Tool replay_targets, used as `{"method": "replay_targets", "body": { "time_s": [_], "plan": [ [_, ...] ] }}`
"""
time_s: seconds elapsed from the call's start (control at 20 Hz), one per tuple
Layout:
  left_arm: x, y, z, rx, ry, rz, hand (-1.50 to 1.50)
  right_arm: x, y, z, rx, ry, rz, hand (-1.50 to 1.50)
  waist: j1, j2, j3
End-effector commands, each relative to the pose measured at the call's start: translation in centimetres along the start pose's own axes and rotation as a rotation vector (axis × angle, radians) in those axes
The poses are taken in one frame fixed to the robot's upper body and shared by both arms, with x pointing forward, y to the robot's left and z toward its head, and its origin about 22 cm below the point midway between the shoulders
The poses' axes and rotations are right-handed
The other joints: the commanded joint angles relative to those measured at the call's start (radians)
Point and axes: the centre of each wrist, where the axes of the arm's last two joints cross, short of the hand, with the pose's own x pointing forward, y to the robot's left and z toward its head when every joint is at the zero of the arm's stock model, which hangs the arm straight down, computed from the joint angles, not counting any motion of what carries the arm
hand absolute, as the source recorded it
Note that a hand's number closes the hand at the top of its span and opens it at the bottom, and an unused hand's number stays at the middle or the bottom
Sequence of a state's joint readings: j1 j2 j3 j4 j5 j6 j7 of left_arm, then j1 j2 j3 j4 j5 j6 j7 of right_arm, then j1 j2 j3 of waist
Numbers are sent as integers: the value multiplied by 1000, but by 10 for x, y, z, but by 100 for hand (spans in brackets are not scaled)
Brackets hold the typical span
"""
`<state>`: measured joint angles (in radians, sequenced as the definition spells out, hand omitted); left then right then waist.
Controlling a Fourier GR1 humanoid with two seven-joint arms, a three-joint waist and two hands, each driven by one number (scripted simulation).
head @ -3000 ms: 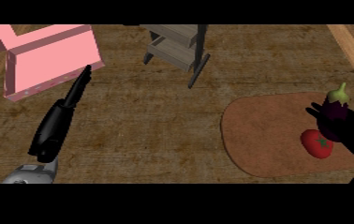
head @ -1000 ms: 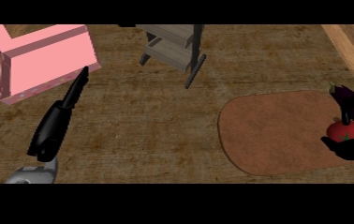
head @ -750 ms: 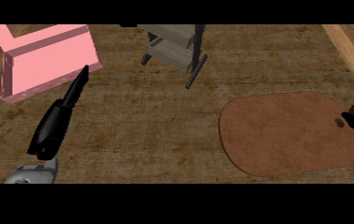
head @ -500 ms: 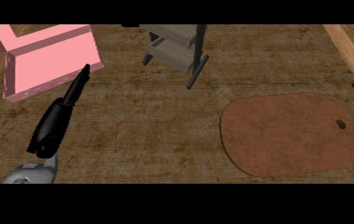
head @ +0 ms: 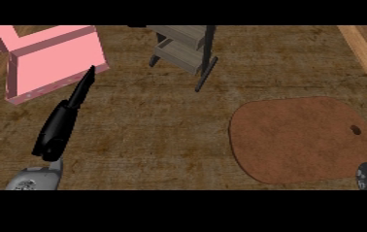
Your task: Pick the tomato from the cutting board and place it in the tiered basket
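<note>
The brown cutting board (head: 301, 139) lies at the right of the head view with nothing on it; a small hole sits near its right edge. No tomato shows anywhere. The grey tiered basket (head: 183, 49) stands at the top middle on a dark post. My left hand (head: 61, 124) rests open at the lower left, fingers straight and pointing up toward the pink box. Of my right arm only a dark sliver (head: 362, 175) shows at the lower right edge; the hand itself is out of the picture.
A pink open box (head: 50, 61) stands at the top left, close to my left hand's fingertips. A light wooden strip (head: 355, 39) runs along the top right corner. Wood-grain counter (head: 158, 129) lies between the box, basket and board.
My right hand, curled round the red tomato on the board's right side, lifted it and moved out past the right edge. The purple eggplant is gone from view too. The left hand stayed still.
</note>
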<state>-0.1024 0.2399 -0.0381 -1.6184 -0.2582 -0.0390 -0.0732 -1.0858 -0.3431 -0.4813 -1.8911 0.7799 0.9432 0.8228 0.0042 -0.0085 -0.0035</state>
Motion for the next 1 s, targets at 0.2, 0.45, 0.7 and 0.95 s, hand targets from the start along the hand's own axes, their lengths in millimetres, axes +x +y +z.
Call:
{"method": "replay_targets", "body": {
  "time_s": [0.2, 0.45, 0.7, 0.95],
  "plan": [
    [-6, -8, 12, -16, -8, 17, 0, 112, -33, -15, 9, -31, -37, 150, 19, 5, 0],
    [-3, -7, 10, -11, -23, 19, 0, 154, -34, -38, 49, -17, -80, 150, 24, 9, 1],
    [9, -3, -4, -22, -34, 3, 0, 187, -21, -62, 45, 12, -121, 150, 37, 19, 0],
    [15, -6, -16, -41, -39, 20, 0, 221, 1, -70, 143, 50, -167, 150, 37, 21, 0]
  ]
}}
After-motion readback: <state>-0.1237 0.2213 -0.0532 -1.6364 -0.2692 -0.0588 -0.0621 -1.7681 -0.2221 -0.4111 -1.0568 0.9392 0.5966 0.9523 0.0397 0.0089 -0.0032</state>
